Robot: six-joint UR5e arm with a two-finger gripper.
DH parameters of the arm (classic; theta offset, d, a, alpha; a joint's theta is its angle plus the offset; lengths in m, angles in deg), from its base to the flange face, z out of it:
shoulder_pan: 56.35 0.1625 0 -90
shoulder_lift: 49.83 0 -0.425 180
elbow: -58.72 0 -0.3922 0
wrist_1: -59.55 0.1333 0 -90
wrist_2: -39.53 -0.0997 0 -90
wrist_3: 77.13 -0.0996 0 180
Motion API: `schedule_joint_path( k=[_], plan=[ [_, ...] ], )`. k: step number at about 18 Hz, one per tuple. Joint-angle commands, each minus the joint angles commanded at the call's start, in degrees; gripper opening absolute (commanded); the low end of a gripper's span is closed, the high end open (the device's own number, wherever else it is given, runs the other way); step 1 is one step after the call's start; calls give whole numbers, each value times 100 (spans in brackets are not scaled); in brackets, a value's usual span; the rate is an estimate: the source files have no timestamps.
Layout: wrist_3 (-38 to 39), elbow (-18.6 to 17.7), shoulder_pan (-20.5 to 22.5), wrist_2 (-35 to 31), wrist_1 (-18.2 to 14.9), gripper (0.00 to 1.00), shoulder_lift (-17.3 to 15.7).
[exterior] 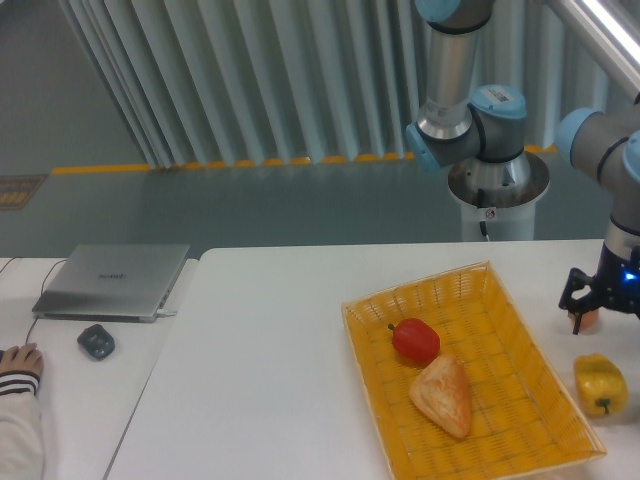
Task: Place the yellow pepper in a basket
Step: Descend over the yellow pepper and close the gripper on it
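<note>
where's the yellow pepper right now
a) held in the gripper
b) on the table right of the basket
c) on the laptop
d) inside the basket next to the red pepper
b: the yellow pepper lies on the white table just outside the basket, past its right wall, while the gripper is above it and apart from it.

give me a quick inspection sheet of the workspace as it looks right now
surface: white table, a second white tabletop to the left
job's things: yellow pepper on the table right of the basket, not in it
clutter: red pepper and a pastry in the basket; small orange-pink ball mostly hidden behind the gripper; closed laptop and mouse on the left
grippers: gripper low at the right edge, above and behind the yellow pepper, partly cut off; jaw state unclear
cables: thin cable by the laptop
surroundings: ribbed wall, yellow floor line, person's hand at far left
</note>
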Motion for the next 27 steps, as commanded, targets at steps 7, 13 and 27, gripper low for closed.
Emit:
schedule_joint_path(
  k=[7,13,27],
  plan=[
    [18,0,-9,0,35,100,149],
    [53,-9,-70,-53,228,100,290],
    [246,-53,-176,-202,527,100,448]
  ],
)
